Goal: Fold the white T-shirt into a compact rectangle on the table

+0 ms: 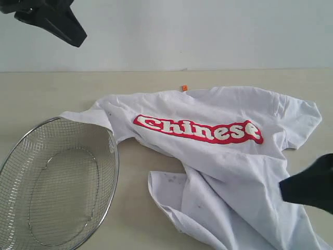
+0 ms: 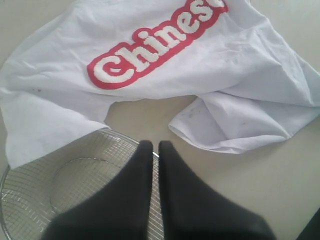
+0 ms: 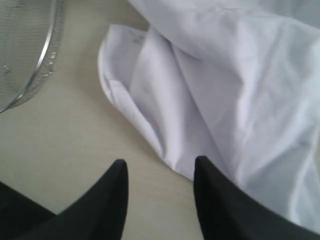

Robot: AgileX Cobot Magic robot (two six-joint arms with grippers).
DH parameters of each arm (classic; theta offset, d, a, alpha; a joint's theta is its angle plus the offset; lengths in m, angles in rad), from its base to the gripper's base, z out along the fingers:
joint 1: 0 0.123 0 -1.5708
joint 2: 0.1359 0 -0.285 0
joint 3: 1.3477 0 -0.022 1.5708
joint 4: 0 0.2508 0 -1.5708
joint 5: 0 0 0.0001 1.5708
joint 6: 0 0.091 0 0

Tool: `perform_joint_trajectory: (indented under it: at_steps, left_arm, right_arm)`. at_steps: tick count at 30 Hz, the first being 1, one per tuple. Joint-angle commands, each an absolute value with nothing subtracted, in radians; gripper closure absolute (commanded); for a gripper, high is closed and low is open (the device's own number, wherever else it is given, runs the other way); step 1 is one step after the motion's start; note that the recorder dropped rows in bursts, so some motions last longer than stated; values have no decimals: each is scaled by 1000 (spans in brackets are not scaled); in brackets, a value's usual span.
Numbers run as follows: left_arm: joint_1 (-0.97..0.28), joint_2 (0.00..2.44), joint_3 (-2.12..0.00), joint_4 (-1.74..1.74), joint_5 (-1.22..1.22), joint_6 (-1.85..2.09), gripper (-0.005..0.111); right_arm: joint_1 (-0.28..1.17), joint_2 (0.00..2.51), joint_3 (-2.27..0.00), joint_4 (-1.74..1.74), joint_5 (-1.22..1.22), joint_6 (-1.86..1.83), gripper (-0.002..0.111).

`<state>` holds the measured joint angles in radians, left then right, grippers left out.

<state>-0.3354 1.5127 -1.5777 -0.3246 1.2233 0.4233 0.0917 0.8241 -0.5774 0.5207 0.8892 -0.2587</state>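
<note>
Round wire-mesh basket [image 1: 115, 172] sits near-left on the table [image 1: 47, 88], mesh floor in plain view, w/ one sleeve [image 1: 86, 117] of the white T-shirt [image 1: 223, 156] draped over its far rim. Rest of shirt lies crumpled, front up, from ctr to right of table: red banner [image 1: 197, 129] showing, orange neck tag [image 1: 183, 88] at far edge, hem [image 1: 171, 200] bunched & folded over toward near right. Left gripper [image 2: 152, 147] hangs high at far left, fingers clenched together on nothing; right gripper [image 3: 160, 162] is well above the table at near right, fingers spread apart, gripping nothing.
</note>
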Motion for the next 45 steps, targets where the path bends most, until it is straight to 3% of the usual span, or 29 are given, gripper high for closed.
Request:
perform_joint_trajectory:
  at_steps: [1, 6, 10, 20, 37, 39, 45]
  left_arm:
    - [-337, 1474, -1575, -269, 1221, 408, 102]
    - [-321, 1422, -1448, -184, 1221, 395, 102]
    - [-298, 1397, -1334, -186, 1221, 395, 102]
    - [-298, 1370, -1291, -200, 1221, 395, 102]
    - [-298, 1369, -1291, -204, 1221, 395, 102]
    - [-298, 1369, -1291, -211, 1221, 395, 102]
    - [-298, 1369, -1291, -211, 1221, 395, 102]
  right_arm:
    - [189, 1036, -583, 683, 767, -482, 57]
    - [488, 1326, -655, 775, 531, -620, 57]
    - [579, 1564, -851, 766, 552, -639, 57]
    - [579, 1862, -1123, 667, 593, -566, 57]
    - [579, 1985, -1129, 524, 524, -435, 57]
    - [579, 1985, -1129, 524, 522, -428, 64]
    - [579, 1985, -1129, 524, 535, -426, 108]
